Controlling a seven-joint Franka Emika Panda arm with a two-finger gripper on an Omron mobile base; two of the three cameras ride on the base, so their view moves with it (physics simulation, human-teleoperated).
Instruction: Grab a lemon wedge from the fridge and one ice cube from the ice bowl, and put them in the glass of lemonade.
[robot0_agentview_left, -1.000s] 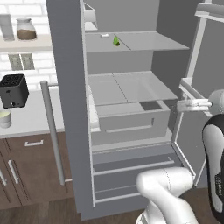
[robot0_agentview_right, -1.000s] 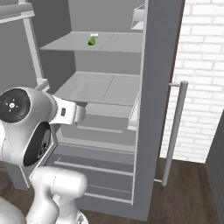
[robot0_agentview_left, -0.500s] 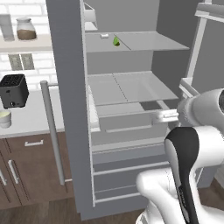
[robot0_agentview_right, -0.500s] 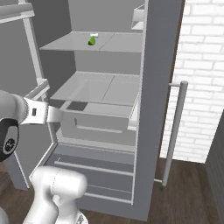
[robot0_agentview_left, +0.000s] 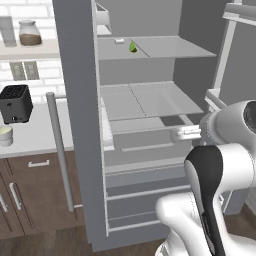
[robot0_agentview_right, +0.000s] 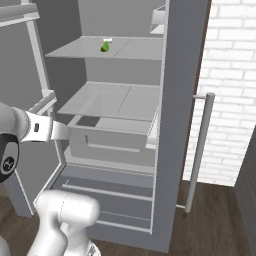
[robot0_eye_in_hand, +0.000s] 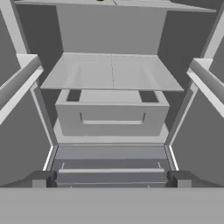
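Note:
The grey fridge (robot0_agentview_left: 75, 100) (robot0_agentview_right: 182, 75) stands with both doors swung wide. A tiny yellow-green lemon wedge (robot0_agentview_left: 132, 47) (robot0_agentview_right: 105, 46) lies on its upper shelf, a little forward of the middle. My gripper (robot0_eye_in_hand: 110, 180) is open with nothing between its fingers. It is level with the crisper drawer (robot0_eye_in_hand: 111, 113), faces straight into the fridge, and is well below and in front of the wedge. The small cream-white glass of lemonade (robot0_agentview_left: 5, 136) sits on the counter at the far left. The ice bowl and the ice cube are out of view.
A black toaster (robot0_agentview_left: 15, 102) stands on the counter left of the fridge, with brown cabinets (robot0_agentview_left: 30, 195) below and a jar (robot0_agentview_left: 30, 32) on a shelf above. The open doors and their bar handles (robot0_agentview_left: 60, 150) (robot0_agentview_right: 200, 150) flank the opening. A white brick wall (robot0_agentview_right: 230, 75) is at the right.
The arm has folded: its elbow now rises large in the left base view and the hand has drawn to the left in both base views. The gripper stays open, and the lemon wedge has not moved.

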